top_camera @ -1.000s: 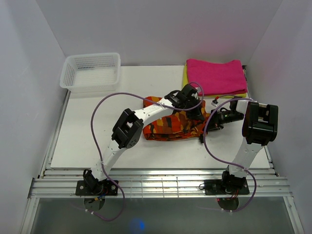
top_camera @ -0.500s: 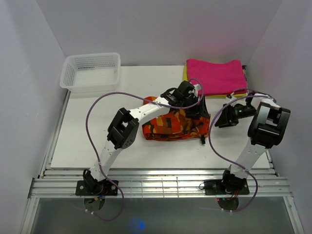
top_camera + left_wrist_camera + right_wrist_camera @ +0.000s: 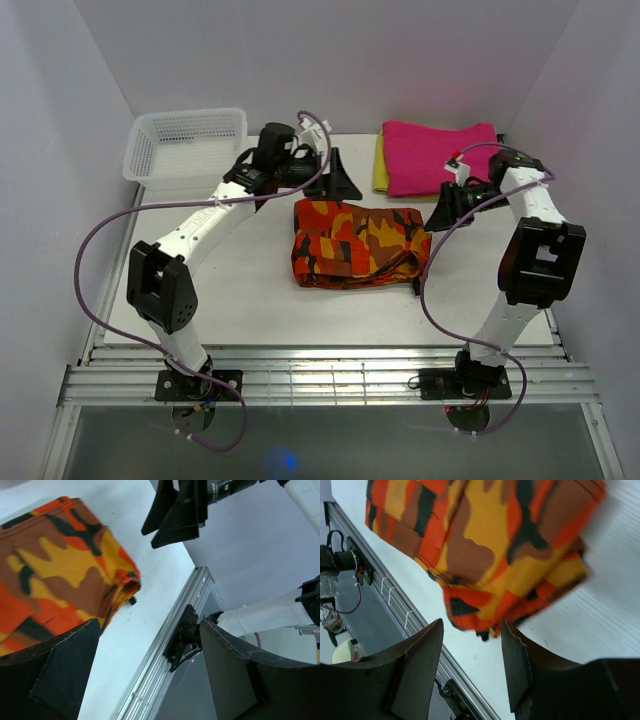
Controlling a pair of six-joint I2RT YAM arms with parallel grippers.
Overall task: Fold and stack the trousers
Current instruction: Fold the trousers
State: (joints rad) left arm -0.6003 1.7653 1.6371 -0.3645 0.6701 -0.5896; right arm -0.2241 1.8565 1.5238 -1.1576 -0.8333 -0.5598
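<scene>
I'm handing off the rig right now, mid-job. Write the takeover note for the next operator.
Left claw: open, empty, just beyond the far edge of the trousers.
Right claw: open, empty, at the trousers' right end.
Trousers: folded into a compact bundle mid-table, not held by either claw.
Done: folding looks complete.
Left: stacking, probably onto the pink cloth, which lies on the yellow cloth at the far right.

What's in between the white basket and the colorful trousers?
The left arm stretches across there, over bare white table, between basket and trousers. The top view shows it.
</scene>
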